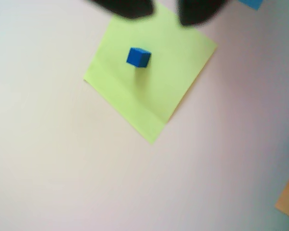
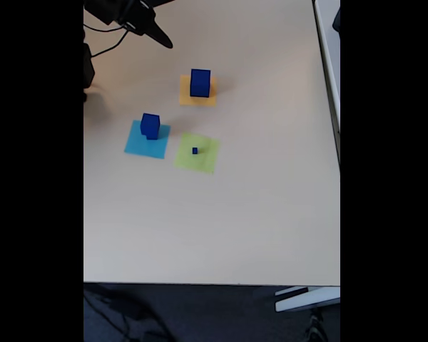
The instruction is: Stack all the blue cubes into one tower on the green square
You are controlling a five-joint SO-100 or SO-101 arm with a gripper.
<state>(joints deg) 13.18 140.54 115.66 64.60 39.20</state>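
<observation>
Only a tiny cube point(image 2: 195, 150) is seen on the green square point(image 2: 207, 162); three bigger cubes point(image 2: 150, 125) point(image 2: 200, 82) sit beyond it (two of them stacked). The gripper point(image 1: 166, 12) is empty, fingers apart.

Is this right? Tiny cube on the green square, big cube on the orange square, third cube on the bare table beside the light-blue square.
Not quite. In the fixed view the third cube stands on a smaller one on the light-blue square, at its upper edge, not on the bare table. The rest holds: tiny cube on the green square, big cube on the orange square.

Office or lab: plain table point(image 2: 214, 228)
</observation>
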